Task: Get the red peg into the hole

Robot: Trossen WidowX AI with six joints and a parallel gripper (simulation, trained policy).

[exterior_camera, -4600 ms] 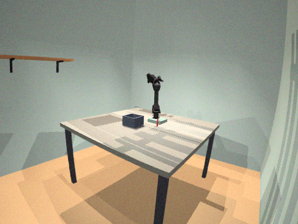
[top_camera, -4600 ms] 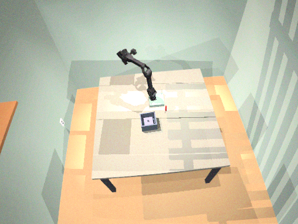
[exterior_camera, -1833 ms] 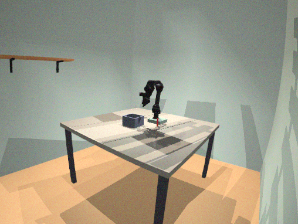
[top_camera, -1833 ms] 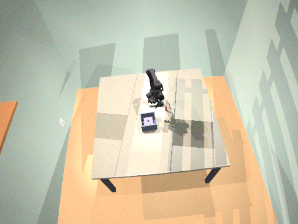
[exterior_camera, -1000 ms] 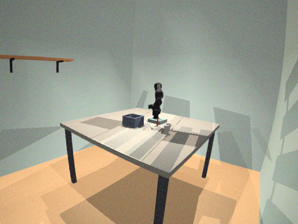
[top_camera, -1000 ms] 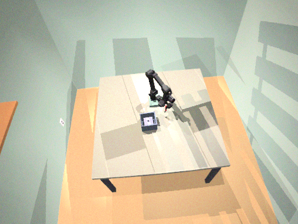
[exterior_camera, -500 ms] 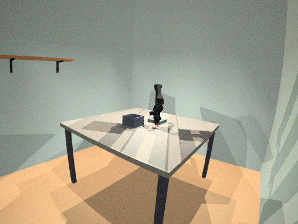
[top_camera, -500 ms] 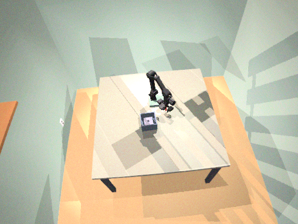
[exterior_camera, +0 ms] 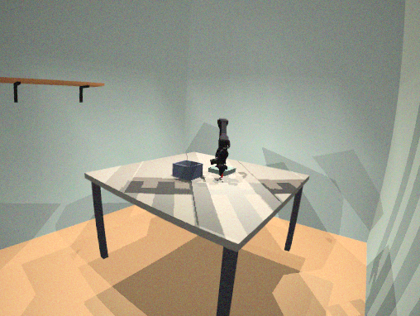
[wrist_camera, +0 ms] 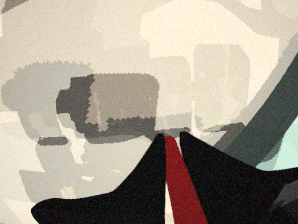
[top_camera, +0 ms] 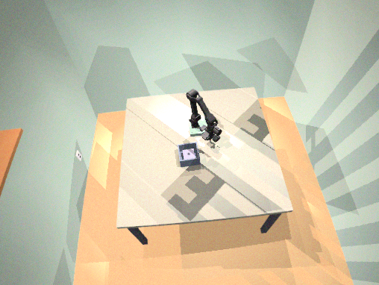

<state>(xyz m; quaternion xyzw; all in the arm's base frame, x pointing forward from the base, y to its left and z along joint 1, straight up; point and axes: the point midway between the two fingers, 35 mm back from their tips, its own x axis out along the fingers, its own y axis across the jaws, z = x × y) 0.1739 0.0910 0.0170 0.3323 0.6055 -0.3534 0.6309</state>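
Pincer (top_camera: 212,135) (exterior_camera: 221,173) (wrist_camera: 171,138) pinching the red peg (exterior_camera: 221,176) (wrist_camera: 181,180) — grasp step; next, likely, lift toward the open box (top_camera: 189,163) (exterior_camera: 187,170).

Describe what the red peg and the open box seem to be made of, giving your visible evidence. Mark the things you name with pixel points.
Red peg (wrist_camera: 184,182) (exterior_camera: 221,176): perhaps painted wood or plastic, matt; its colour is even, with no grain or bright glint.

Open box (top_camera: 189,163) (exterior_camera: 187,171): probably dark blue plastic, fairly dull; its straight walls look uniformly coloured, though painted metal is possible.

Pale table (top_camera: 149,194) (exterior_camera: 215,207), navy box (top_camera: 189,163) (exterior_camera: 187,170) (open), pale-green plate (top_camera: 195,132) (exterior_camera: 231,170)
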